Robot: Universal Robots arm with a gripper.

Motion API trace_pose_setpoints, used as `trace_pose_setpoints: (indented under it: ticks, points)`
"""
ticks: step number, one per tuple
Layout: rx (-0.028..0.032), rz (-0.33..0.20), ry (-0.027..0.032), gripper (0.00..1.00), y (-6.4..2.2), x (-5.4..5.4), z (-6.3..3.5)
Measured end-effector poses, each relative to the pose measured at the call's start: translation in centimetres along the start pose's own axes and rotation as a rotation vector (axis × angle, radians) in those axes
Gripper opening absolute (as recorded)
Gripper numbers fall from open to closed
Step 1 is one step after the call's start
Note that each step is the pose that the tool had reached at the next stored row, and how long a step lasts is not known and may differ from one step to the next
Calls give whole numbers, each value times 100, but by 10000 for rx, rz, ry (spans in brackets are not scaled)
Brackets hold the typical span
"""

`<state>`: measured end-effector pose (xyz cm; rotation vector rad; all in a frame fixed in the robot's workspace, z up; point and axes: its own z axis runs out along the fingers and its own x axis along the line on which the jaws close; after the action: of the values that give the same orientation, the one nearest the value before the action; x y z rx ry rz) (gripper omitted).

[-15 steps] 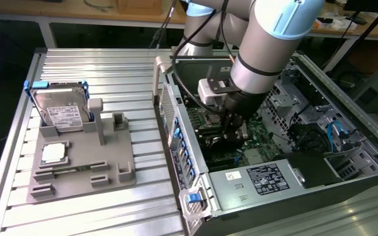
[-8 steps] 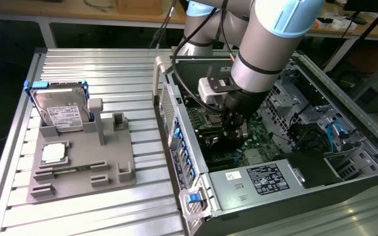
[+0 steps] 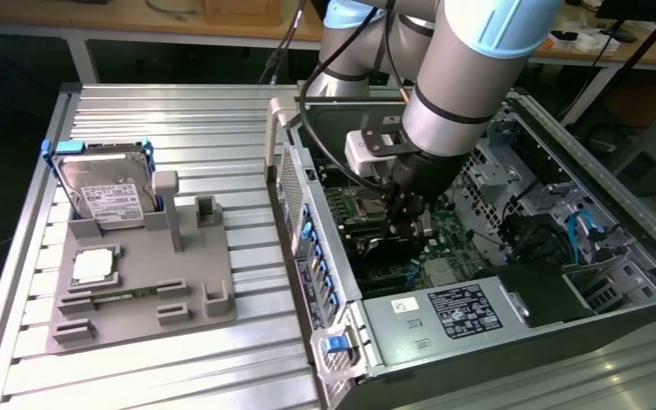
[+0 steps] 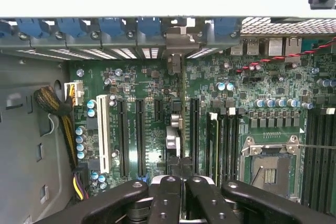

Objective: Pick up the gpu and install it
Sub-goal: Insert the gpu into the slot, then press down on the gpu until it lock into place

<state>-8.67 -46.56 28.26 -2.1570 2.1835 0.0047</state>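
Observation:
The gpu stands on edge among the motherboard's expansion slots inside the open computer case. It appears as a thin dark card whose silver bracket meets the rear slot openings. My gripper is shut, its black fingers pressed together right over the card's near end. Whether they pinch the card's edge or only rest above it is unclear. In the exterior view the gripper reaches down into the case over the dark card.
On the exterior view's left, a grey fixture holds a hard drive in a blue frame and a square CPU chip. Inside the case are the power supply, an open CPU socket and cables.

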Motion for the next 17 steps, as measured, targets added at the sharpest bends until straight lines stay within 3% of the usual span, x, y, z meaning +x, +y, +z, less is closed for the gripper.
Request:
trace_pose_setpoints:
  ticks: [13,17]
  points:
    - [0,-1,2,10,2,0,-1]
    - [93,-6,1,10,199,3,-11]
